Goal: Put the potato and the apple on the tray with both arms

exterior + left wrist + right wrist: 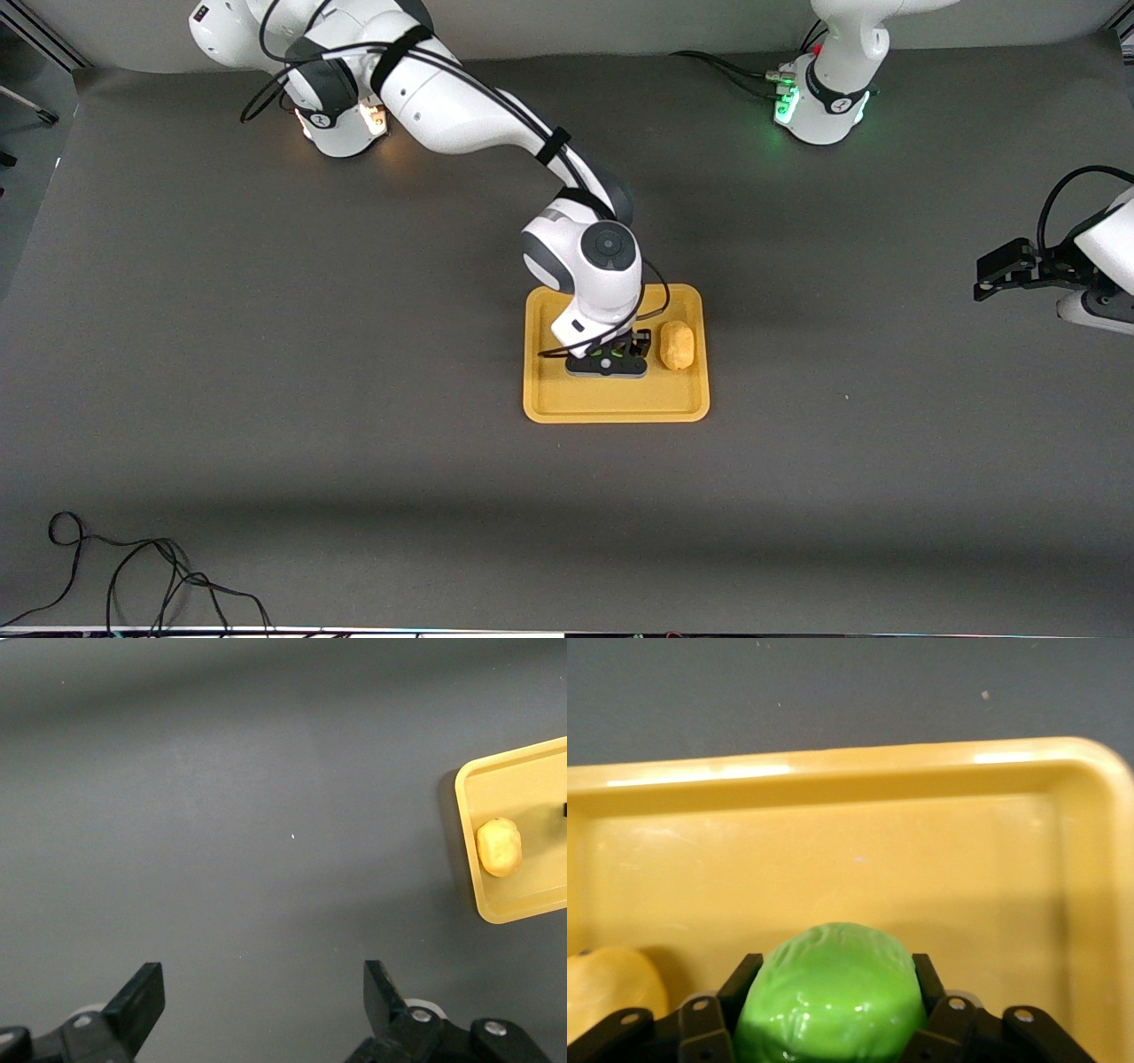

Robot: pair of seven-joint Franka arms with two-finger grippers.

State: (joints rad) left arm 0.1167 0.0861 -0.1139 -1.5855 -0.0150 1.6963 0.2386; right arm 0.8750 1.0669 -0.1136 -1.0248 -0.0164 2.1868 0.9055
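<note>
The right arm reaches from its base out over the middle of the bench, and the right gripper (611, 354) is down inside the yellow-orange tray (611, 408). Its jaws are clenched on the green apple (828, 992), which sits squeezed between the two black fingers (713, 1010) just above the tray floor; whether it touches the floor cannot be told. The potato (677, 345) lies on the tray just beside that gripper, toward the left arm's end, close to the rim.

The left arm waits, drawn back at its own end of the bench. The left gripper (266, 1001) hangs over bare grey bench, well apart from the tray (518, 904), with its jaws released wide and nothing between them. A loose black cable (133, 576) lies on the bench near the front camera.
</note>
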